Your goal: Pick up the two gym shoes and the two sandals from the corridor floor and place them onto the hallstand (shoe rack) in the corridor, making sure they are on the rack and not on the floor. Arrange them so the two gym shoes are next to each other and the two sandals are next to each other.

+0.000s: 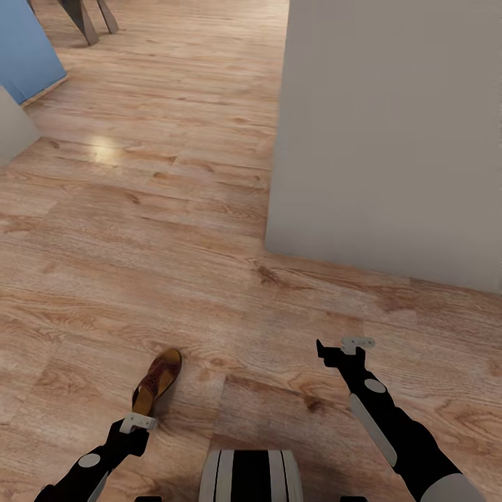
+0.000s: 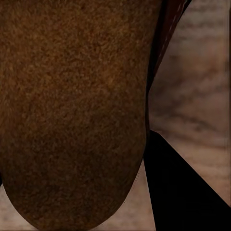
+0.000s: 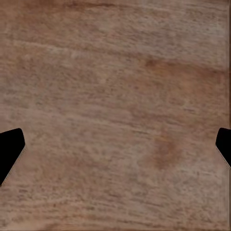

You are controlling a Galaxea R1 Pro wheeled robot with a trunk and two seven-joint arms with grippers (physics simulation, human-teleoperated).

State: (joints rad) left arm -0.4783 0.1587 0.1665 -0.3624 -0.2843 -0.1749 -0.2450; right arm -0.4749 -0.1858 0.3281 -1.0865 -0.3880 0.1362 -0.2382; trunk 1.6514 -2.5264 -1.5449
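One brown sandal [image 1: 157,383] with a tan insole is held above the corridor floor [image 1: 174,209] by my left gripper. Its heel end sits at my left gripper [image 1: 138,420]. In the left wrist view the sandal [image 2: 72,110] is pressed right up to the camera, with one black finger [image 2: 185,192] beside it, so the gripper looks shut on it. My right gripper [image 1: 328,351] hovers over bare planks, its fingertips [image 3: 9,149] wide apart, open with nothing between them. The gym shoes and the hallstand are out of view.
A tall pale grey wall panel [image 1: 390,139] stands at the right, its corner close ahead of my right arm. At the far left are a blue panel [image 1: 24,49], a grey object [image 1: 10,129] and dark furniture legs [image 1: 87,21]. Open floor stretches ahead.
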